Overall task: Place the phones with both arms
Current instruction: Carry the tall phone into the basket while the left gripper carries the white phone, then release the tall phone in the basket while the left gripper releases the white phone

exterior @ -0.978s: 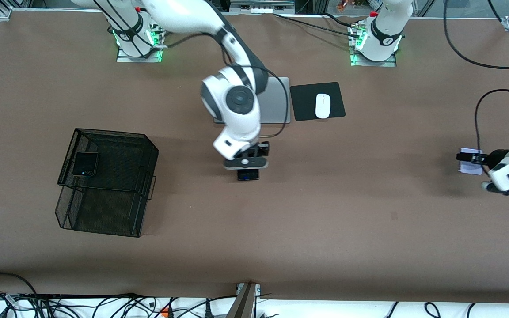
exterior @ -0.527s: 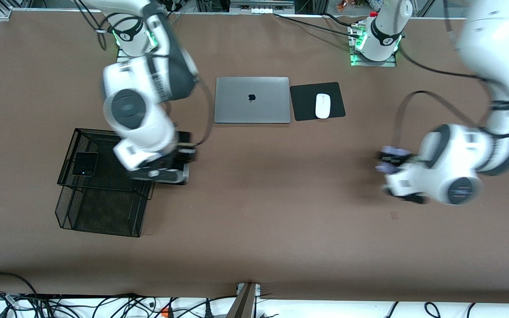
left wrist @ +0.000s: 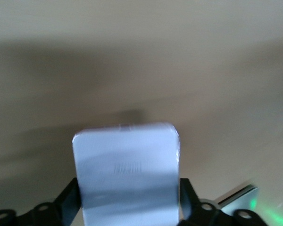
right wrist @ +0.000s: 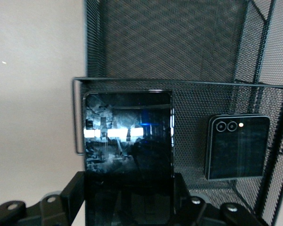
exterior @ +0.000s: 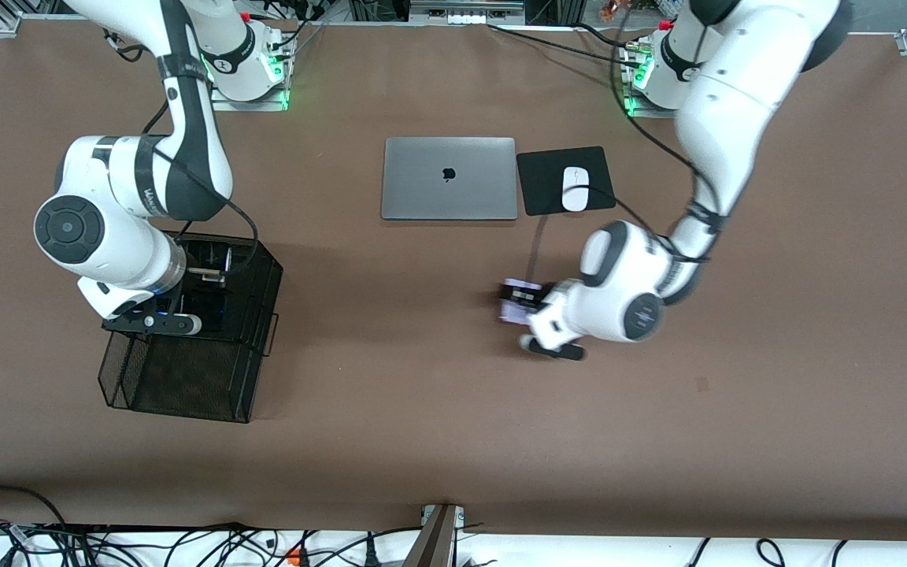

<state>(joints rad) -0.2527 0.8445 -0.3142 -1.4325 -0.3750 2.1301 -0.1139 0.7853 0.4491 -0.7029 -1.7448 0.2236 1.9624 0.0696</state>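
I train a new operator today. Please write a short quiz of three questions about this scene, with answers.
1. True or false: the left gripper holds the lavender-white phone.
2. What is the right gripper over?
A. laptop
B. mesh tray
C. mouse pad
3. Which phone already lies in the tray?

Key:
1. True.
2. B; it holds the long black phone there.
3. The black flip phone.

Both tools, left [exterior: 518,299] and right [right wrist: 129,207], grip.
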